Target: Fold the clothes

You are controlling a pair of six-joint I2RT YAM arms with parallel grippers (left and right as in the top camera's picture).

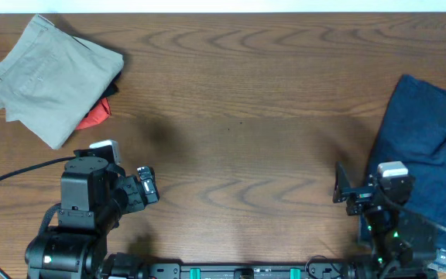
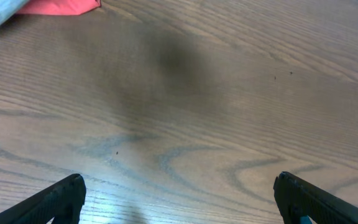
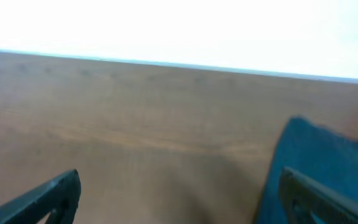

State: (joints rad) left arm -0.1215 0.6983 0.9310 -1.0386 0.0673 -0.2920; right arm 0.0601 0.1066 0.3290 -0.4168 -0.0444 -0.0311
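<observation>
On the brown wooden table (image 1: 238,116), the khaki shorts (image 1: 49,77) lie folded at the far left, over a red piece (image 1: 95,116). The navy denim (image 1: 432,147) lies unfolded at the right edge. The left gripper (image 2: 179,190) and the right gripper (image 3: 179,186) have their fingers apart and hold nothing. I think a shallow pinch could catch only one layer, or drag the denim over the edge.
</observation>
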